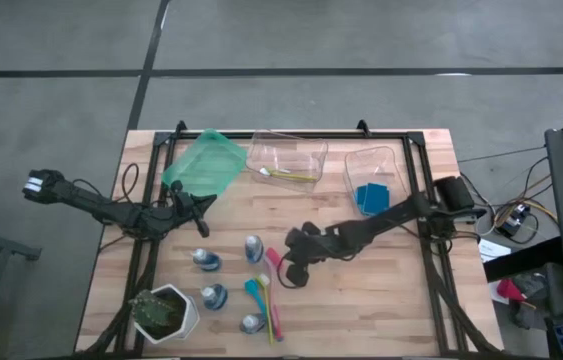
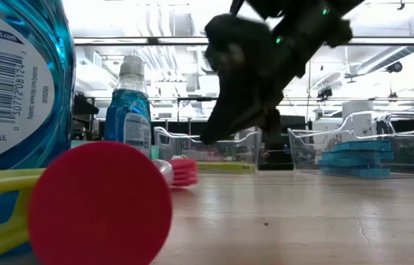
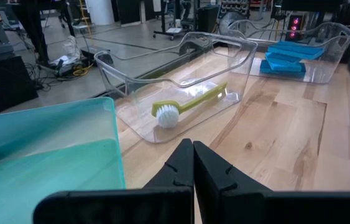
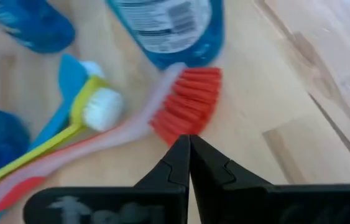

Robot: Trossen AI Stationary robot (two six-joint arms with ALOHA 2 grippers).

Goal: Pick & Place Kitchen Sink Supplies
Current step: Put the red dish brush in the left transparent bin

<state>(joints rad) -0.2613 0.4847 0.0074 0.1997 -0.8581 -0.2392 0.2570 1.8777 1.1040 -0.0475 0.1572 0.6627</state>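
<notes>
Several clear bottles of blue liquid [image 1: 206,260] lie and stand at the near left of the table. Beside them lie a pink brush [image 1: 273,300], a teal brush [image 1: 257,292] and a yellow-green brush with a white head [image 4: 100,109]. The pink brush's red bristle head [image 4: 190,102] rests on the wood next to a bottle [image 4: 168,25]. My right gripper [image 4: 189,138] is shut just short of that head and hangs above the table [image 2: 243,132], with nothing between its fingers. My left gripper [image 3: 193,144] is shut near the green bin [image 1: 204,163].
A clear bin [image 1: 286,158] at the back holds a yellow-green brush [image 3: 187,106]. A second clear bin [image 1: 373,175] at the back right holds blue sponges [image 1: 371,197]. A white pot with a plant [image 1: 166,313] stands at the near left corner. Bare wood lies at the near right.
</notes>
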